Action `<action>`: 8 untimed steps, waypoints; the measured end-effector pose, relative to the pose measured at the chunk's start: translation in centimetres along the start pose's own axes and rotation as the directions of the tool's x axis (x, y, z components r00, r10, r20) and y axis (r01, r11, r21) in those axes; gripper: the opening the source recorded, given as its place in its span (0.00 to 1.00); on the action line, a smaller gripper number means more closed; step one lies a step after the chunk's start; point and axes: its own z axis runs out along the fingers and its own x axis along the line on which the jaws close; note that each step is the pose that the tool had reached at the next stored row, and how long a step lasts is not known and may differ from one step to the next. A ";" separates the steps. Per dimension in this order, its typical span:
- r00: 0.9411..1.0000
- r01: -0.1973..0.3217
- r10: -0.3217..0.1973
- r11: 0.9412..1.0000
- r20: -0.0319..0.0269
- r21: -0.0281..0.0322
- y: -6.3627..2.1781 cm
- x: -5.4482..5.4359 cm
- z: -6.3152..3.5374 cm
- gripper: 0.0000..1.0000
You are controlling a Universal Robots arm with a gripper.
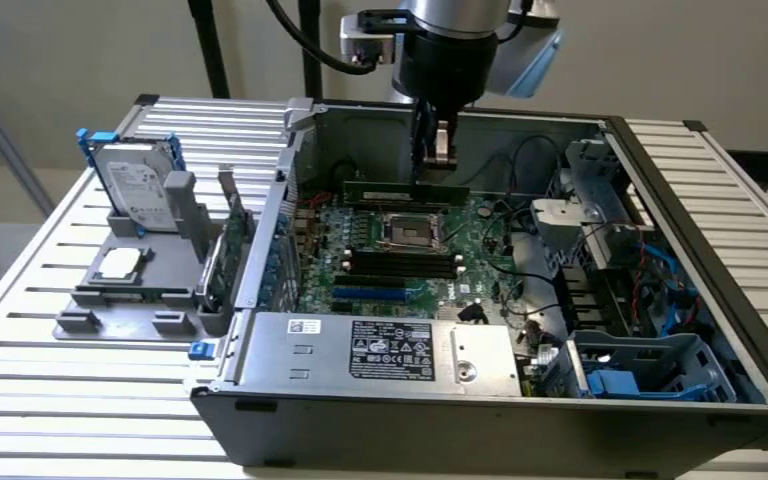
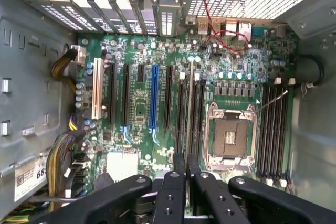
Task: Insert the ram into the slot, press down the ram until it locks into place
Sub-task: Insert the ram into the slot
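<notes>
My gripper (image 1: 435, 165) reaches down into the open computer case and is shut on the ram (image 1: 404, 189), a long green stick held level by its top edge above the motherboard (image 1: 471, 245). In the wrist view the ram (image 2: 190, 108) shows edge-on as a thin pale line running out from between my fingers (image 2: 170, 192). It runs parallel to the black slots (image 2: 199, 114) beside the CPU socket and appears to hang above them, apart from the board. More black slots (image 2: 274, 129) lie on the socket's other side. The slots (image 1: 391, 263) also show in the exterior view.
The silver CPU socket (image 1: 411, 232) sits mid-board, with a blue slot (image 2: 153, 98) further along. A power supply (image 1: 384, 350) fills the case front, and a drive cage (image 1: 651, 365) with cables is on the exterior view's right. A hard drive (image 1: 137, 195) and an upright green card (image 1: 235, 235) stand outside the case.
</notes>
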 end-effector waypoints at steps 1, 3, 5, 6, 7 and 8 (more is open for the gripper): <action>1.000 0.001 -0.001 1.000 0.000 0.000 -0.01 0.0 0.18 0.13; 1.000 0.003 -0.003 1.000 0.000 0.000 -0.02 0.0 0.54 0.13; 1.000 0.005 -0.005 1.000 0.000 0.000 -0.05 0.0 0.90 0.13; 1.000 0.006 -0.006 1.000 0.000 0.000 -0.08 0.0 1.08 0.13; 1.000 0.007 -0.007 1.000 0.000 0.000 -0.14 0.0 1.26 0.13; 1.000 0.007 -0.007 1.000 0.000 0.000 -0.22 0.0 1.44 0.13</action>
